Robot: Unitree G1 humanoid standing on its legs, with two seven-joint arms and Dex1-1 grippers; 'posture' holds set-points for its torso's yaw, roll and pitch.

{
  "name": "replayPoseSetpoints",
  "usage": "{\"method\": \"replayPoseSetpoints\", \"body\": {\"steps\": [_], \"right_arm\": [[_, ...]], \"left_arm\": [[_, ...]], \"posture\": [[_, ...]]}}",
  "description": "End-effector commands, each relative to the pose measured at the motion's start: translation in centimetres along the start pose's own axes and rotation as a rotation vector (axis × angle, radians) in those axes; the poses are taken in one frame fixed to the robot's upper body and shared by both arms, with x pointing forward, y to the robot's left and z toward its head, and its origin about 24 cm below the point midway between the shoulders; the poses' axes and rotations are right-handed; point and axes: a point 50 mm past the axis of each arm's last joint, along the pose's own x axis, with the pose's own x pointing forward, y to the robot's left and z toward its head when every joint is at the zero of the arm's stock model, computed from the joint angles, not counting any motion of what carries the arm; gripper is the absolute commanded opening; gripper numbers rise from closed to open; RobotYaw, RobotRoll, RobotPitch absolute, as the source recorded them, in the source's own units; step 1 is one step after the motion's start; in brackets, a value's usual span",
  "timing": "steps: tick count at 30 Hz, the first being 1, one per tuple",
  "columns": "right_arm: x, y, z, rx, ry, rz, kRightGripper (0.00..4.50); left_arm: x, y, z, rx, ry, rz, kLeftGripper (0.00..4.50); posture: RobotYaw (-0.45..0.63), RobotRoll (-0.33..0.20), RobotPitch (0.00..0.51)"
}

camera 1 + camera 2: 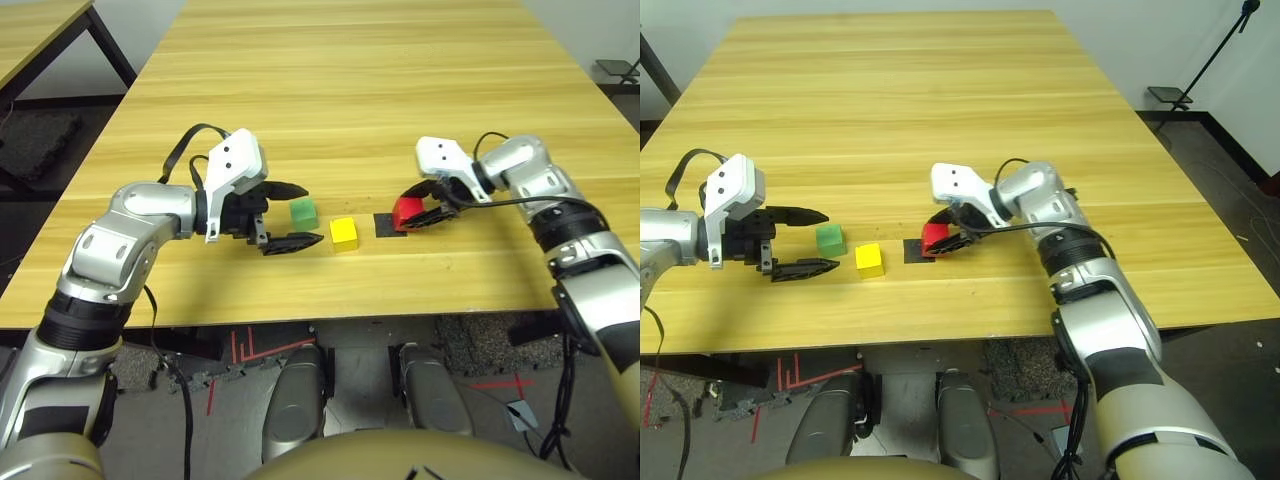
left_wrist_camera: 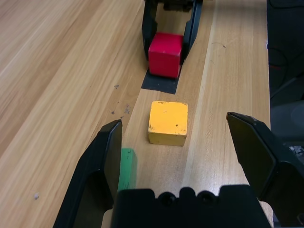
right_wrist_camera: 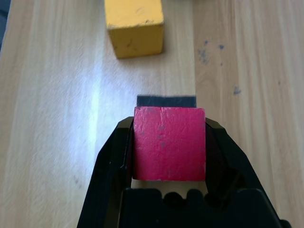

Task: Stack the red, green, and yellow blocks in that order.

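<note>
Three small painted cubes lie before you in the head views, in a slanting row across the wood-grain tabletop (image 1: 300,110). Your left gripper (image 1: 314,214) points inward from the left with its two black fingers spread wide, and the light green cube (image 1: 304,213) sits between their tips, nearer the finger farther from the robot's body. The yellow cube (image 1: 344,234) stands just to the right of the green one, a little closer to the table's near edge. Next to the right comes the flat black square patch (image 1: 385,226), with the red cube (image 1: 407,212) at its right end, between the fingers of your right gripper (image 1: 408,208). All three cubes are apart from one another.

From your left wrist you see a broad gap between that gripper's own fingers, with nothing clamped in it. One finger partly hides the green cube; you cannot tell whether they touch. The yellow cube has scuffed edges and stands alone on the wood, between the green cube and the patch. Beyond it, the other gripper has the red cube between its fingers, over part of the patch.

From your right wrist you see both fingers closed against opposite sides of the red cube, its worn top face level between them. You cannot tell whether its underside touches the table.
</note>
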Motion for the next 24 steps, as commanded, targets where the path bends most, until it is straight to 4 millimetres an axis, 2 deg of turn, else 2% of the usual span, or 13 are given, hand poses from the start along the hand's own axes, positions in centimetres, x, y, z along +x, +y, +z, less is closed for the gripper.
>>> {"method": "replayPoseSetpoints", "body": {"steps": [1,14,18,21,24], "right_arm": [[0.4,-0.3,0.4,-0.019,0.019,-0.001,2.05],[1.2,0.0,0.1,-0.041,0.060,0.039,2.05],[1.3,0.3,0.3,-0.047,0.024,0.070,3.41],[0.0,0.4,0.8,-0.096,-0.024,0.097,4.46],[-3.1,-0.1,1.2,-0.098,-0.043,0.054,4.46]], "left_arm": [[0.2,-0.3,0.1,-0.005,0.007,0.010,4.50],[-0.4,-0.5,-0.1,-0.011,0.014,0.065,4.50],[-0.7,0.4,0.0,0.008,0.044,0.079,4.50],[-0.8,1.3,0.2,0.029,0.064,0.079,4.50],[-0.8,2.2,0.2,0.036,0.117,0.069,4.50]], "posture": [[0.40,-0.191,0.096],[0.42,-0.195,0.103],[0.41,-0.185,0.098],[0.39,-0.171,0.093],[0.36,-0.158,0.088]]}}
